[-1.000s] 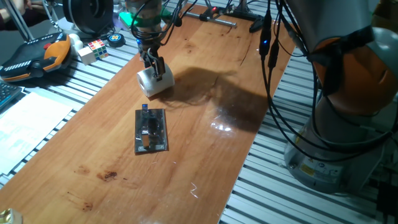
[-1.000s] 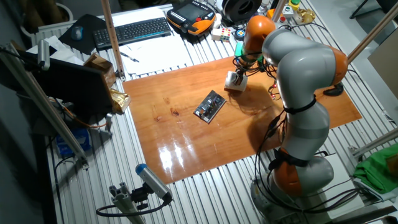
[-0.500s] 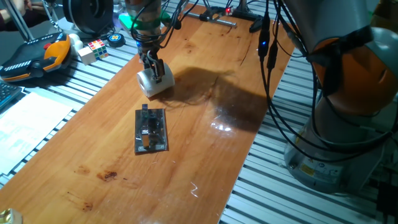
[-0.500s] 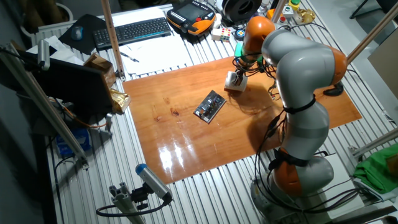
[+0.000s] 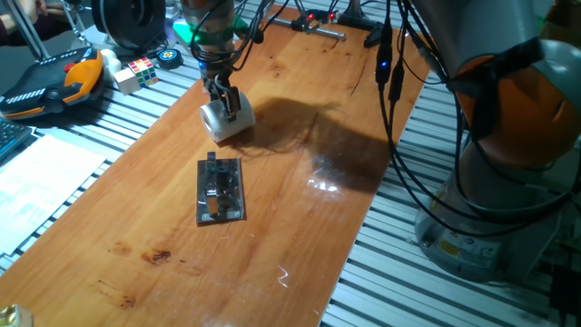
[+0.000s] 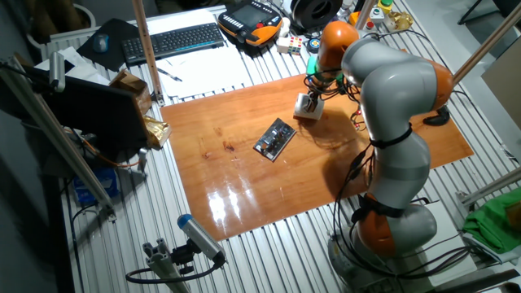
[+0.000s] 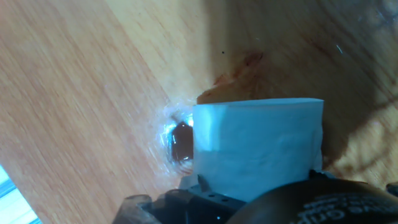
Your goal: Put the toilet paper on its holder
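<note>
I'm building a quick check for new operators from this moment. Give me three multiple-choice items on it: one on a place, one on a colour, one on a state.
1. Where is the holder relative to the toilet paper?
A. Apart from it, on the wooden table
B. Under the roll
C. On the grey slats off the table

2. What colour is the toilet paper?
A. Orange
B. White
C. Black

3. What is the gripper doing?
A. Hanging open high above the table
B. Resting on the holder
C. Down at the roll, fingers on it

Answers: 1 A, bare wood shows between plate and roll in both fixed views. 2 B, it looks white in one fixed view. 3 C, the fingers meet the roll in one fixed view, and the hand view is partly filled by it.
</note>
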`<action>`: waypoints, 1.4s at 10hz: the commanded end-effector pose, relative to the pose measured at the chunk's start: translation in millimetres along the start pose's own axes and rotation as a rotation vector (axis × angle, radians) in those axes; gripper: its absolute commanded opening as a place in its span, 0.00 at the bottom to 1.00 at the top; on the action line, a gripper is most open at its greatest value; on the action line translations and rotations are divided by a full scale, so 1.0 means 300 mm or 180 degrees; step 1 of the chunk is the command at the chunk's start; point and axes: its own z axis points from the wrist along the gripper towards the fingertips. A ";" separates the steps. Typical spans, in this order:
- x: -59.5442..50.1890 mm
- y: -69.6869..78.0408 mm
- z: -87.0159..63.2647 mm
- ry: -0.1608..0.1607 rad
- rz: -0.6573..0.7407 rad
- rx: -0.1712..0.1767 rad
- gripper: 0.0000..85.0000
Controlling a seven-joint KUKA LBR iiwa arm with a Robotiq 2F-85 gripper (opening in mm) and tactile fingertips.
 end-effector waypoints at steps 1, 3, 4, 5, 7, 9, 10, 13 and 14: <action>0.000 0.001 0.005 0.0000 0.0000 0.0000 1.00; 0.000 0.003 0.012 -0.0010 -0.0025 -0.0022 1.00; -0.001 0.003 0.008 -0.0015 -0.0025 -0.0014 1.00; -0.002 0.001 0.010 -0.0010 -0.0025 -0.0011 1.00; -0.005 -0.004 0.017 0.0005 -0.0113 -0.0019 0.86; -0.007 -0.008 0.015 0.0031 -0.0214 -0.0005 0.53; -0.010 -0.011 0.002 0.0031 -0.0258 -0.0006 0.39; -0.016 -0.024 -0.066 -0.0006 -0.0309 -0.0041 0.13; -0.014 -0.028 -0.091 -0.0023 -0.0339 -0.0061 0.11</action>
